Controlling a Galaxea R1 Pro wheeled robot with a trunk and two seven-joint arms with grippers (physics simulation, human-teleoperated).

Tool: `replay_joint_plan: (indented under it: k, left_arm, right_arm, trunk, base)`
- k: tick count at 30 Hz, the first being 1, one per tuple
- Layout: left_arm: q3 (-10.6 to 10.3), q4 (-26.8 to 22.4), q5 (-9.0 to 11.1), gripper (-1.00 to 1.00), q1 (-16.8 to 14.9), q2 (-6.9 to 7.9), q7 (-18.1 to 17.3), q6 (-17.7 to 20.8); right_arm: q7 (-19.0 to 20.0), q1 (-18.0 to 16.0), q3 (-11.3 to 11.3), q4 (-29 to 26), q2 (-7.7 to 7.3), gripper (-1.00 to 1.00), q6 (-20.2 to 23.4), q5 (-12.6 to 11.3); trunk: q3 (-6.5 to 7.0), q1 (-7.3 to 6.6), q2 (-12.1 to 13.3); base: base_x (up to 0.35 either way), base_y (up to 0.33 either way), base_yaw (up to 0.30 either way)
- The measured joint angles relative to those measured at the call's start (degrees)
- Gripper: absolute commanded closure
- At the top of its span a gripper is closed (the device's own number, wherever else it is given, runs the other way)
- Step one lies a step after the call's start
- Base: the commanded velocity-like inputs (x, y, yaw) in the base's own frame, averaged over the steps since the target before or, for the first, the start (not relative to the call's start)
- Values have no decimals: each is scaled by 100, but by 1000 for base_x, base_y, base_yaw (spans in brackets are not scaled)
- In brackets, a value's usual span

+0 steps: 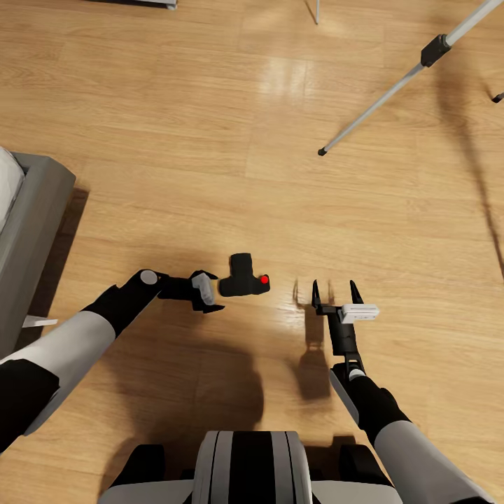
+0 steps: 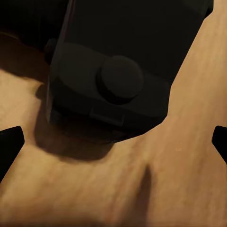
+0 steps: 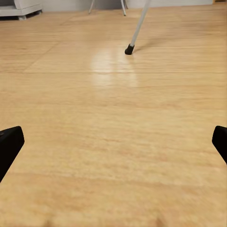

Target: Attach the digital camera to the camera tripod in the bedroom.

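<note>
Digital camera point(image 1: 244, 276) lies on the wood floor point(image 1: 175, 140) w/ red button point(image 1: 264, 279) toward the right arm's side. Left claw point(image 1: 212, 292) is down low just beside it, jaws spread, nothing gripped; its wrist view has camera body point(image 2: 123, 61) close ahead betw. the fingertips. Right claw point(image 1: 335, 288) released too, over bare floor, well apart from camera. Camera tripod leg point(image 1: 392, 94) planted farther off; grey bed frame point(image 1: 31, 224) at the left.

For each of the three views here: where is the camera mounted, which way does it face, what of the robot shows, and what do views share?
Head: looks down over the floor; both arms, left gripper beside the digital camera, right gripper open.
Left wrist: along open fingertips at the digital camera close ahead.
Right wrist: low, along the floor to a camera tripod foot; fingertips at the edges.
Shared: head and left wrist, the camera; head and right wrist, the tripod leg.
</note>
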Motion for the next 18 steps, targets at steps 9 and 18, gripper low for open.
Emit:
replay_joint_plan:
  k: [9,18]
  left_arm:
    - [6,19,0,-100,1,-5,33,-29]
    - [8,22,0,-100,0,-6,39,-33]
  right_arm:
    - [0,0,0,-1,1,-100,0,0]
    - [0,0,4,1,1,-100,0,0]
  trunk:
    - [0,0,0]
    - [0,0,0]
  base:
    - [0,0,0]
    - [0,0,0]
